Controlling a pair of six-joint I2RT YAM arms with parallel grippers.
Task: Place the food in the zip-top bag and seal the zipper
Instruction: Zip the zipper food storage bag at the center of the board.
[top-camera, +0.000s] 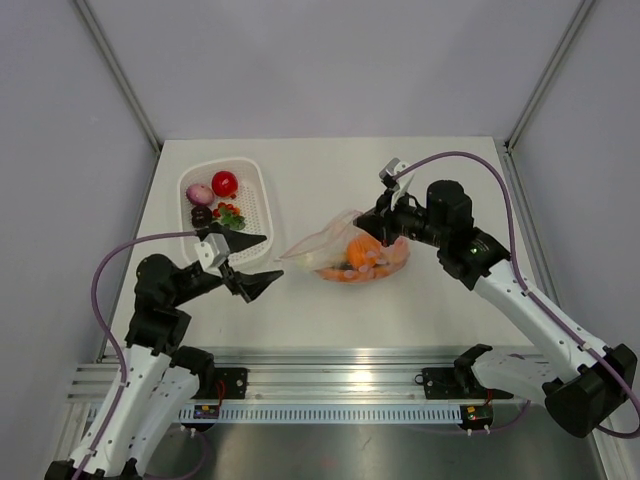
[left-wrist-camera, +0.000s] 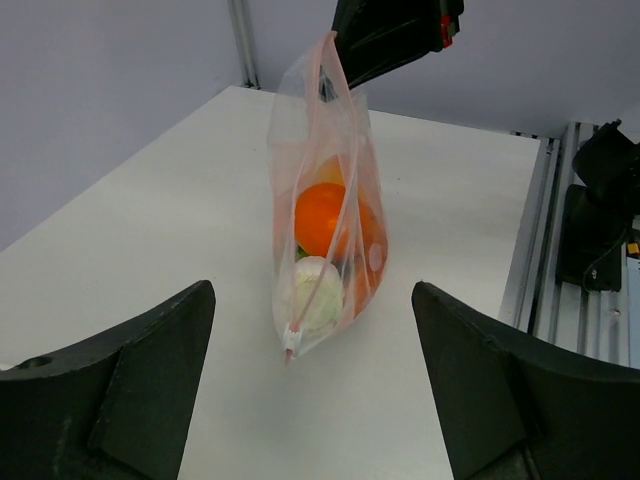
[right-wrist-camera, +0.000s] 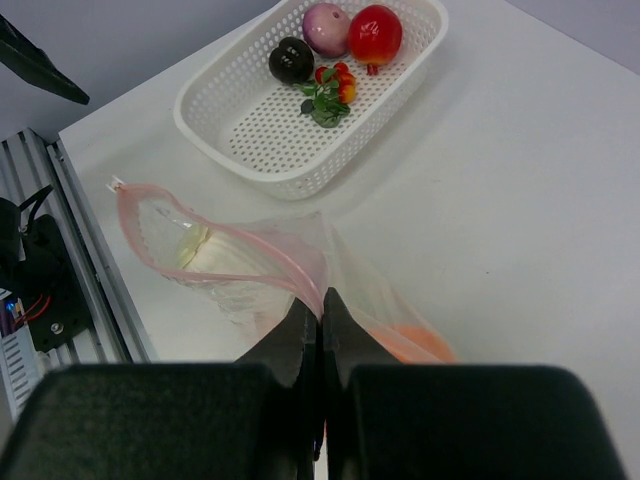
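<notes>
Your right claw (right-wrist-camera: 320, 322) is pressed together, pinching the zip-top bag (left-wrist-camera: 325, 235) at its top edge, right on the pink zipper (right-wrist-camera: 280, 262). From the left wrist cam the bag hangs upright under that claw, its lower end down at the tabletop (top-camera: 330, 180), approx. centre and a bit right of the middle in the top view.

Bag mouth isn't sealed: the right wrist cam shows the pink strip split into an open loop away from the pinch point. Inside you can see an orange (left-wrist-camera: 325, 220) and, lower down near the bag's near corner, a pale green-white piece (left-wrist-camera: 313, 295). More orange-ish shapes sit behind, but I can't tell which items they are through the crinkled plastic.

Your left claw (top-camera: 268, 256) is spread wide and holds nothing. It sits just left of the bag, w/ the bag lined up in the gap between both fingers in the wrist view, not touching either one.

The white slotted basket (top-camera: 255, 215) is at the far-left of the tabletop, well apart from the bag. In it: red pomegranate (right-wrist-camera: 375, 33), purple onion (right-wrist-camera: 327, 27) beside it, dark avocado (right-wrist-camera: 291, 60), and a small red-and-green cluster (right-wrist-camera: 330, 90) near the avocado.
</notes>
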